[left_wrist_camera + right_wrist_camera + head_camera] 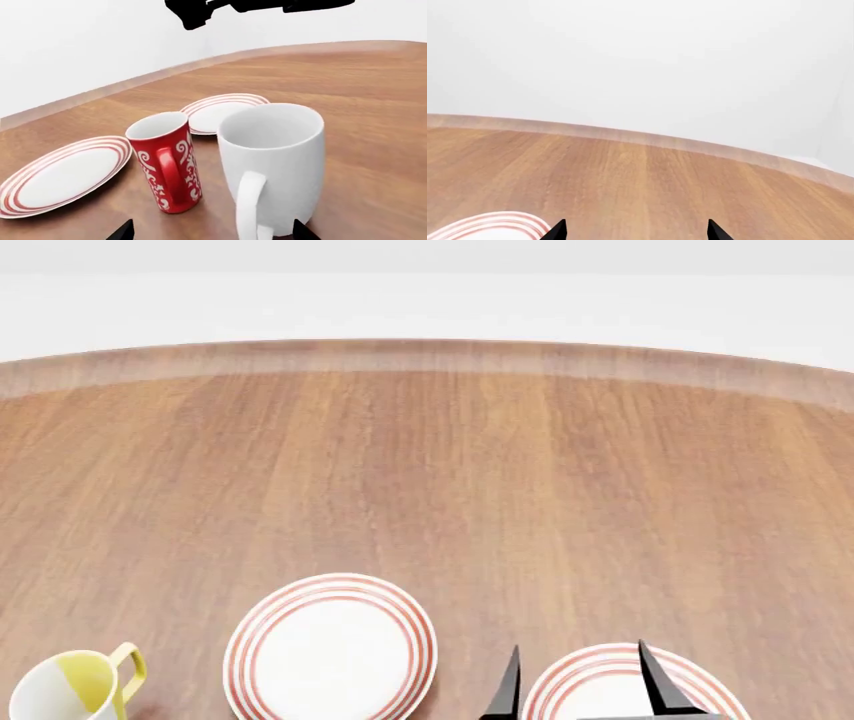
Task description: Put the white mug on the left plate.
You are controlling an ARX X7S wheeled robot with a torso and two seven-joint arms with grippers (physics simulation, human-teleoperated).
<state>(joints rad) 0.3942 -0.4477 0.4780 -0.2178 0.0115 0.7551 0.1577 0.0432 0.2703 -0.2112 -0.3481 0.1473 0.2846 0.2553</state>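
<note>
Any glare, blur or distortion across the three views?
Left wrist view: sharp, the table edge bows strongly, soft sheen on the white mug. Head view: even light, faint shadows, the far table edge curves mildly. Right wrist view: flat white wall, no glare.

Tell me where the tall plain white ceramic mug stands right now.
Only the left wrist view shows the tall white mug: upright on the wooden table, beside the red swirl-patterned mug, with two red-ringed plates behind them.

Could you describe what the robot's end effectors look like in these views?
Mostly fingertips show. The right end effector has two plain black, pointed, wedge-shaped fingertips in the head view; the left end effector shows similar black tips. No cables, markings or arm links are visible.
</note>
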